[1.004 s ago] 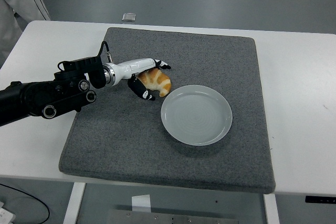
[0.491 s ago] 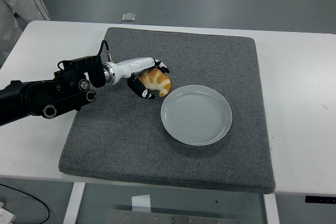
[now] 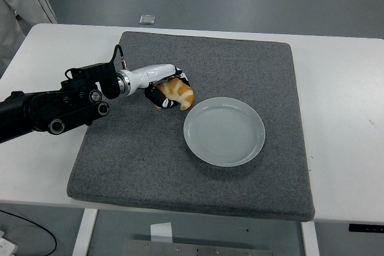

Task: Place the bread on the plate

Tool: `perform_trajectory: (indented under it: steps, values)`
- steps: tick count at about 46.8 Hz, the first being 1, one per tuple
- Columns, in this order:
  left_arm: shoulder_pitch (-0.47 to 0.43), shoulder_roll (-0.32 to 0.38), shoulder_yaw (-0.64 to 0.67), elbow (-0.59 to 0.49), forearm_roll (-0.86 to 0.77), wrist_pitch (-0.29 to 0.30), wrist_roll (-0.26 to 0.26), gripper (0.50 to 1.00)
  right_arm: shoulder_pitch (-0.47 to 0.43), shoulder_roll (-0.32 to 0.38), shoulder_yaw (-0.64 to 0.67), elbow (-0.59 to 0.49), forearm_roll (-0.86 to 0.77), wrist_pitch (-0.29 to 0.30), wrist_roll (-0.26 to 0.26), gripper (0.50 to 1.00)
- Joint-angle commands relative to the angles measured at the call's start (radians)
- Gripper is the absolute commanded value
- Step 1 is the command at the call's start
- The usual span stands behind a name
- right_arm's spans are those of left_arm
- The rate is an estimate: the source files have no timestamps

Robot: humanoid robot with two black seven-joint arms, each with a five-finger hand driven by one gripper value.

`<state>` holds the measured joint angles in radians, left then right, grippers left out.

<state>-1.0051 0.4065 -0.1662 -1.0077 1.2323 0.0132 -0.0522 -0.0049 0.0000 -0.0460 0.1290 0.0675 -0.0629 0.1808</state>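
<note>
Your left hand (image 3: 167,90) has its fingers curled around the bread (image 3: 177,92), a golden, croissant-like piece sitting on the grey mat (image 3: 150,160) just off the plate (image 3: 224,130) at about its 10 o'clock. The bread is near the plate's rim but not on it, and from this high view you can't tell for certain whether it is lifted clear of the mat or resting on it. The right hand is out of sight.

Watch the grip first. Only part of the bread is covered by the dark fingers (image 3: 157,96); the end toward 4 o'clock sticks out free. The hold looks more like a cradle from the side than a full wrap, so a quick swing toward the plate could let the piece roll out and drop on the mat short of the rim.

Watch the height next. If you travel toward 4 o'clock too low, the exposed end of the bread or your fingertips are likely to strike the plate's raised edge and shove the plate across the mat, or tip the bread out of your hand.

Squeezing harder has its own risk: soft bread would probably crush or tear.
</note>
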Motion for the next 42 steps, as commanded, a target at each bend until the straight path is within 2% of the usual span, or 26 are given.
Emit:
perform_trajectory:
  steps: [1, 33, 42]
  values:
    - [-0.003, 0.000, 0.001, 0.000, 0.016, -0.001, 0.000, 0.500, 0.000, 0.000, 0.000, 0.000, 0.000, 0.000, 0.000, 0.932]
    - [-0.017, 0.014, -0.039, -0.011, 0.033, 0.001, -0.001, 0.500, 0.000, 0.000, 0.000, 0.000, 0.000, 0.000, 0.000, 0.932]
    - [-0.046, 0.052, -0.067, -0.058, 0.032, -0.001, -0.001, 0.500, -0.001, 0.000, 0.000, 0.000, 0.000, 0.000, 0.000, 0.932]
